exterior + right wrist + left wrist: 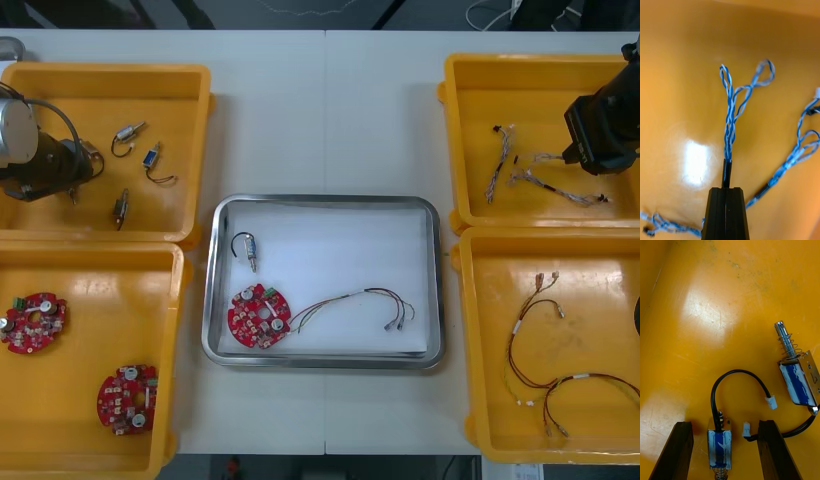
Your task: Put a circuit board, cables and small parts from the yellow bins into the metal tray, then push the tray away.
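Observation:
The metal tray lies at the table's middle, white inside. It holds a round red circuit board, a small metal part with a black lead and a red and yellow cable. My right gripper is shut on the black-sleeved part of a twisted blue and white cable in the far right yellow bin; in the front view that gripper hangs over the cables. My left gripper stands open around a small metal part in the far left bin.
A second small metal part lies just beyond the left fingers, and more sit in that bin. Two circuit boards lie in the near left bin. Red and yellow cables lie in the near right bin.

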Available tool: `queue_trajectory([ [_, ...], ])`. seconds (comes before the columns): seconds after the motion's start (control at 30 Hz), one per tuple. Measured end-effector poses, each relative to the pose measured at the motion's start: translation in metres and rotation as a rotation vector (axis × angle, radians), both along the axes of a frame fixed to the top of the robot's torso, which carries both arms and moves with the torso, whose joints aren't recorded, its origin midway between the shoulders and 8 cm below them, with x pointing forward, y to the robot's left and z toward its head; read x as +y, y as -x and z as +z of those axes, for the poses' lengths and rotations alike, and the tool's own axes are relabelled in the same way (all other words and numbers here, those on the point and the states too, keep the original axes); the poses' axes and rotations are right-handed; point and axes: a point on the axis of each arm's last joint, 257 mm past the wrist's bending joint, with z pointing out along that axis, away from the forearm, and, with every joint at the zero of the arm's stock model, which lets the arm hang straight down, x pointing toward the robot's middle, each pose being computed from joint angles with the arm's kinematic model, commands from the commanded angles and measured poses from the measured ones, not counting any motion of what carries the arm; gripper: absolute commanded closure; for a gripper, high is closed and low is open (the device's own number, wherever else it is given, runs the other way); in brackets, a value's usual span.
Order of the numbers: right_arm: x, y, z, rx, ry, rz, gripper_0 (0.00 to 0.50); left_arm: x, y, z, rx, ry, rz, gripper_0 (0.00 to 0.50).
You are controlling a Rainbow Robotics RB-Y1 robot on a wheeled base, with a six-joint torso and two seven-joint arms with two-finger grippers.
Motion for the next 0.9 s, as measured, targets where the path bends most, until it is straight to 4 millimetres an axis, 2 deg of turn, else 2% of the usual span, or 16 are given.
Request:
queue_trajectory([
  [0.1,0.002,0.006,0.012,0.018,0.001,0.012,0.500,0.000,0.000,0.000,0.000,0.001,0.000,0.000],
  [0.13,0.002,0.008,0.016,0.022,0.001,0.016,0.500,0.000,0.000,0.000,0.000,0.001,0.000,0.019],
  [0.17,0.003,0.009,0.020,0.025,0.002,0.020,0.500,0.000,0.000,0.000,0.000,0.001,0.000,0.093],
  [0.23,0.005,0.013,0.029,0.032,-0.002,0.030,0.500,-0.001,0.000,0.000,0.000,0.004,-0.001,0.389],
  [0.27,0.007,0.015,0.034,0.034,-0.005,0.035,0.500,-0.001,0.000,0.000,0.000,0.005,-0.002,0.457],
  [0.3,0.008,0.017,0.040,0.036,-0.008,0.044,0.500,-0.001,0.000,0.000,0.000,0.005,-0.002,0.498],
  [0.5,0.021,0.027,0.069,0.037,0.003,0.139,0.500,-0.001,0.000,0.000,0.000,0.005,-0.002,0.500],
  [0.8,0.043,0.051,0.102,0.059,-0.027,0.225,0.500,-0.002,0.000,0.000,-0.001,0.008,-0.003,0.500],
  [0.9,0.050,0.048,0.118,0.011,-0.026,0.255,0.500,-0.003,0.001,0.001,0.002,0.011,-0.004,0.499],
])
